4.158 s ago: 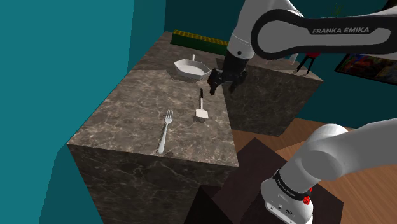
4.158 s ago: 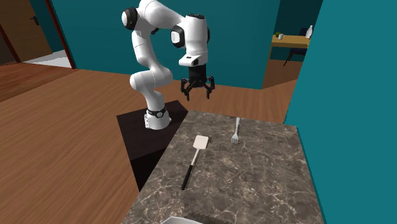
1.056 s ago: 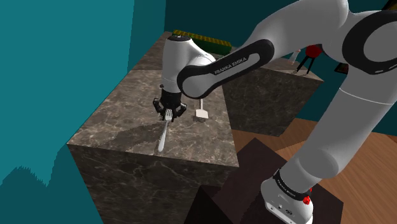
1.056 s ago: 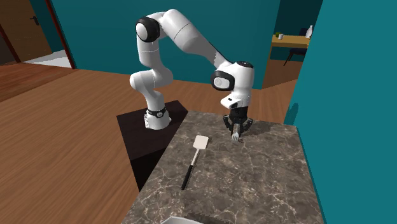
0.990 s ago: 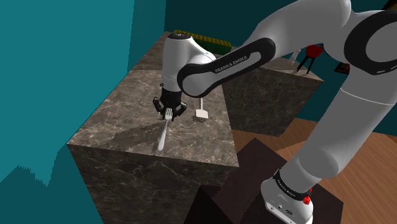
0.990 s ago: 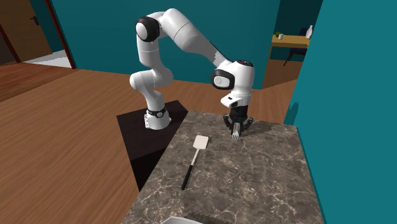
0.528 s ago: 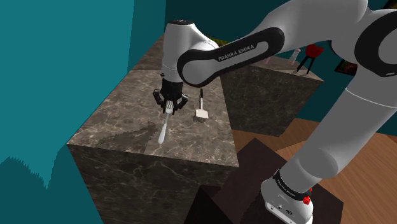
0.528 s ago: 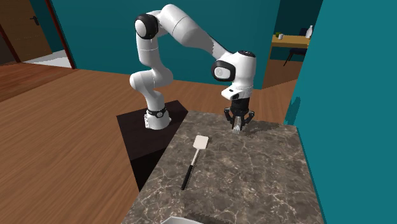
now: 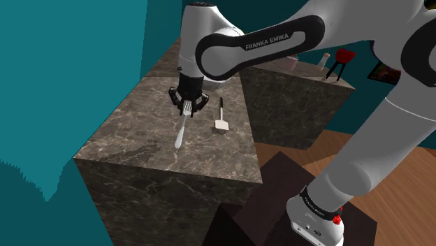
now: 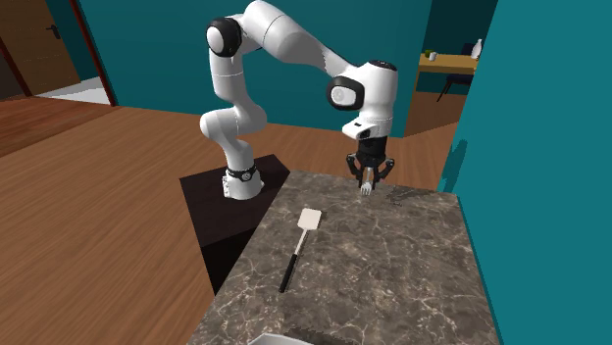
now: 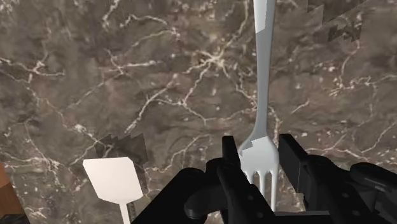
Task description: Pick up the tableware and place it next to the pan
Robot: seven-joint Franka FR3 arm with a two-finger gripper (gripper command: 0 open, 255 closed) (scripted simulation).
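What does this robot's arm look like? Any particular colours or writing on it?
The arm is white, built of rounded tube-like segments with black joint caps. One black band carries white lettering, FRANKA EMIKA. A black collar with a small red mark rings its foot. The end effector is all black, with two short fingers.

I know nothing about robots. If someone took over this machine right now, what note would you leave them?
Gripper: shut on the fork, clasping its head.
Fork: lifted off the marble counter, handle roughly level.
Spatula: lying on the counter, beside the fork.
Done: the pick-up.
Left: carry the fork past the spatula to the white pan and set it down beside it.
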